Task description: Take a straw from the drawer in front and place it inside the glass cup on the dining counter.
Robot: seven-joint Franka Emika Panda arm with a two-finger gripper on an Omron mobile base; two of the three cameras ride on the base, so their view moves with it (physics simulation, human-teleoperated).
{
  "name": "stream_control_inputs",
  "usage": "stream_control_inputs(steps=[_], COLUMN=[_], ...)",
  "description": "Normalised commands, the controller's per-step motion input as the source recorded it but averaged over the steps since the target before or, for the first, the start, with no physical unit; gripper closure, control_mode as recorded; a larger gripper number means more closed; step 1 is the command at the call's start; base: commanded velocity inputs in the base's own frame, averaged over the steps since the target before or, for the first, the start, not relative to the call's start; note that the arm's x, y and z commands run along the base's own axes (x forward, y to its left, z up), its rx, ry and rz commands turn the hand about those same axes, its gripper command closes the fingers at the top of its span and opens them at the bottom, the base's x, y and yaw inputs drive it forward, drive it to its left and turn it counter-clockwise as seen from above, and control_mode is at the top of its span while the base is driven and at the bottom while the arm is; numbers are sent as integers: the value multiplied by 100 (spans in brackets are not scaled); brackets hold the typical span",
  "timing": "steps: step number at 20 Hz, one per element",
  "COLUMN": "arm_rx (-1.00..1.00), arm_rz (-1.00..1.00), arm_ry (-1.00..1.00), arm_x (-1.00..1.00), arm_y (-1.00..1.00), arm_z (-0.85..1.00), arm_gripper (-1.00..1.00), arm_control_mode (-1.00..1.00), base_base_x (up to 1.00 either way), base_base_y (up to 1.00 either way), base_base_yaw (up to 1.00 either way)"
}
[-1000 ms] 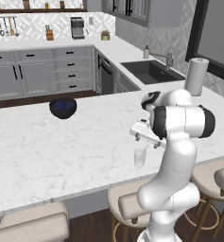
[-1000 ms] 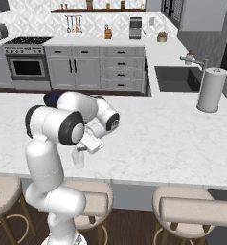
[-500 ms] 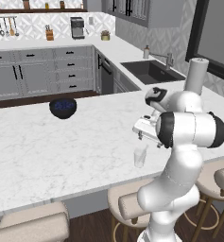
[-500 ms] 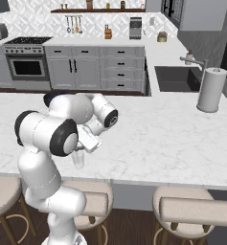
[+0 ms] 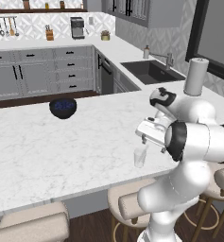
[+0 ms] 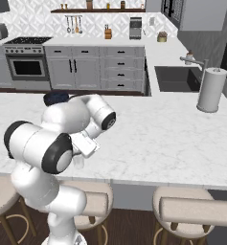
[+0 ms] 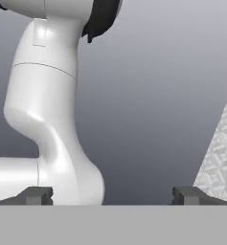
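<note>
The glass cup point(image 5: 140, 157) stands upright near the front edge of the white marble dining counter point(image 5: 47, 151), close to my folded arm. My white hand point(image 5: 150, 133) hovers just above and beside the cup's rim. In the right base view the hand point(image 6: 86, 143) covers most of the cup point(image 6: 79, 161). My gripper point(image 7: 111, 195) is open, its fingertips point(image 7: 36, 195) far apart with nothing between them. It faces my own white arm and a grey wall. The straw and the drawer are out of view.
A dark blue bowl point(image 5: 63, 107) sits on the counter's far side. A tall white paper roll point(image 5: 195, 76) stands beside the sink point(image 5: 151, 71). Beige stools point(image 6: 194, 210) line the counter's near edge under the overhang.
My arm's elbow has swung outward and its upper links have turned, while the hand has stayed just above the glass cup. The gripper has stayed open.
</note>
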Motion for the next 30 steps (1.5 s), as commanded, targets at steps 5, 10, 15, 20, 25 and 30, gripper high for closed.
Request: stream_control_inputs(steps=[5,10,15,20,25,30], arm_rx=[0,0,0,0,0,0], arm_rz=[0,0,0,0,0,0], arm_ry=[-6,-7,-7,-7,-5,-6], arm_x=[-28,-30,-29,-28,-26,-28], arm_y=[0,0,0,0,0,0], arm_z=[11,12,17,13,11,8], arm_gripper=[-100,-100,-100,-100,-100,-100], arm_control_mode=[-100,-100,-100,-100,-100,-100], base_base_x=[0,0,0,0,0,0], base_base_y=[0,0,0,0,0,0], base_base_yaw=[0,0,0,0,0,0])
